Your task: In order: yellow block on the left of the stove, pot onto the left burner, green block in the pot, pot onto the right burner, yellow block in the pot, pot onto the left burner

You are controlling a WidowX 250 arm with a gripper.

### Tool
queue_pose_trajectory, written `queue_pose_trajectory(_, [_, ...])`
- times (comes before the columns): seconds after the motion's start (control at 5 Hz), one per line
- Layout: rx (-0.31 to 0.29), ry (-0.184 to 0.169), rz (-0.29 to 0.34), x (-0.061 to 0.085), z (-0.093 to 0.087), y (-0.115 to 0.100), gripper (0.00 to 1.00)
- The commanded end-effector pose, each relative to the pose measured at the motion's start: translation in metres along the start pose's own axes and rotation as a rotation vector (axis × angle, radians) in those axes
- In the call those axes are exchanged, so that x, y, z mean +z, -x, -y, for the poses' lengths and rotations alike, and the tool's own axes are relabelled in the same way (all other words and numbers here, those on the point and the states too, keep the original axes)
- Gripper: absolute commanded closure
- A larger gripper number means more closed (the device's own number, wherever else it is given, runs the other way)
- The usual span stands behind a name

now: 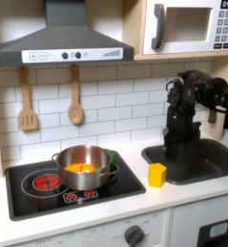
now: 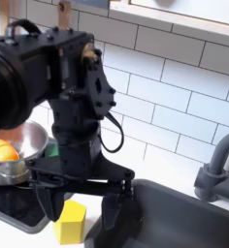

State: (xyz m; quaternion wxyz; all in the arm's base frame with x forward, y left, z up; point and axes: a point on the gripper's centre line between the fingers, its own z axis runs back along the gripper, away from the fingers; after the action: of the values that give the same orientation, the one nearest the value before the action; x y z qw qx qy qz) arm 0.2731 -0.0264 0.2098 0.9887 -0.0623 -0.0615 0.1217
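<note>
Gripper [image 1: 179,152] state I honestly can't tell, but the yellow block [image 1: 157,175] sits off the stove [image 1: 48,196] beside the pot [image 1: 84,166], so descend squarely and pinch it centered.

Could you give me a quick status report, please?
Black gripper raised over sink, state unclear. Shiny steel pot on stove's right burner. Small yellow block on counter beside stove.

The yellow block [image 2: 71,222] sits beside the stove [image 2: 19,208], near the pot [image 2: 19,147].
</note>
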Motion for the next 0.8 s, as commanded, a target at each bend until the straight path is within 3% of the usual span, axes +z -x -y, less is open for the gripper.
queue_pose_trajectory(0.0, [0.048,-0.045,0.064,-0.006,-0.006,-0.013,0.0])
queue_pose_trajectory(0.2, [0.067,-0.064,0.072,-0.008,-0.009,-0.019,0.0])
queue_pose_trajectory(0.6, [0.076,-0.098,0.021,-0.027,-0.015,-0.024,0.0])
